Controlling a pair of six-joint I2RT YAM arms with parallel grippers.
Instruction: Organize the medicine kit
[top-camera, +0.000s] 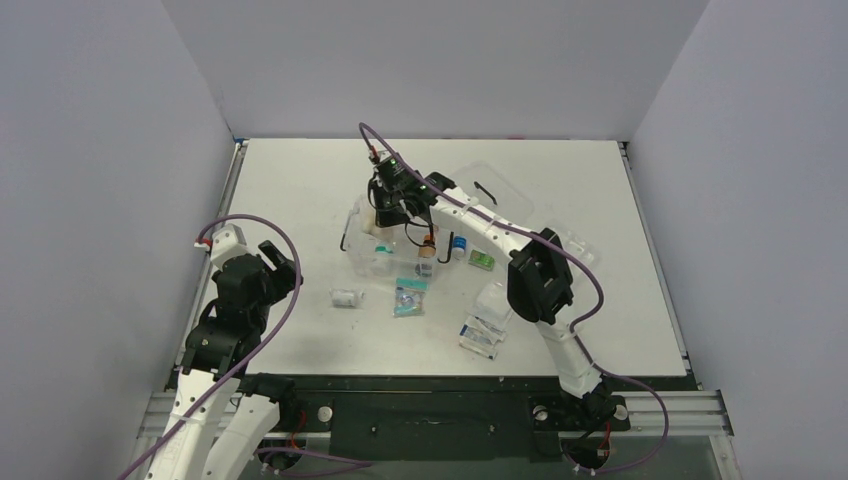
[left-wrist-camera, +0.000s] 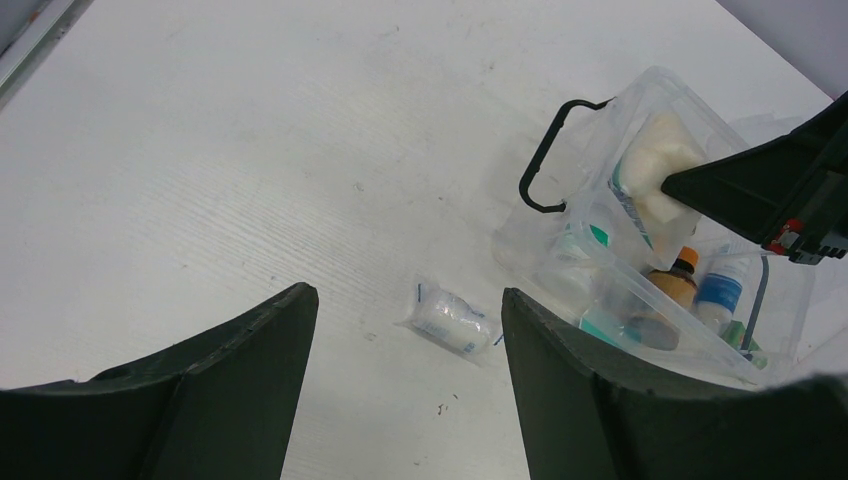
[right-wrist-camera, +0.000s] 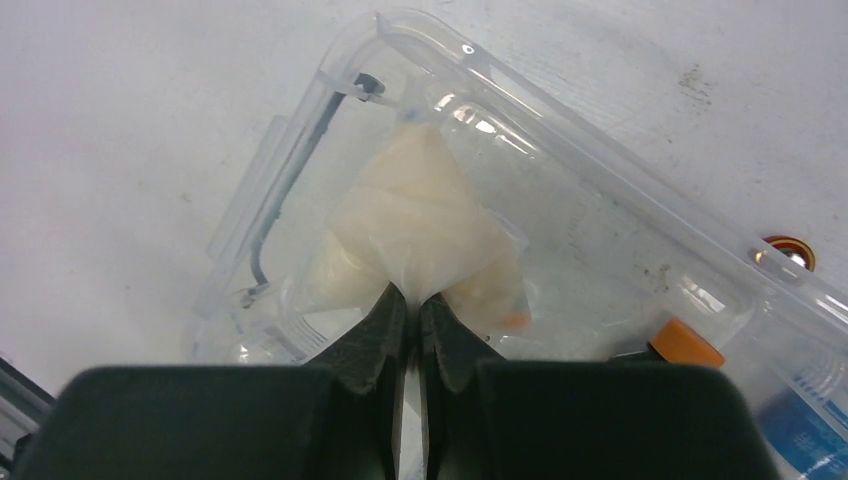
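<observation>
Right tool (right-wrist-camera: 410, 296) with pouch (right-wrist-camera: 420, 215) over medicine kit (right-wrist-camera: 590, 220)

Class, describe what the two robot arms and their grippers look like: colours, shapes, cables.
The left arm and right arm have white links and black joint housings. A purple cable loops along each. The left gripper and right gripper each have two matte black tapering fingers.

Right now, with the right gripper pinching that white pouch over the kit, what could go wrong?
1. The right gripper pinches only a thin fold of the white pouch; it may slip or tear.
2. The pouch hangs close to the wall of the medicine kit; dragging it might shift the box.
3. The orange-capped bottle stands nearby and could be knocked.
</observation>
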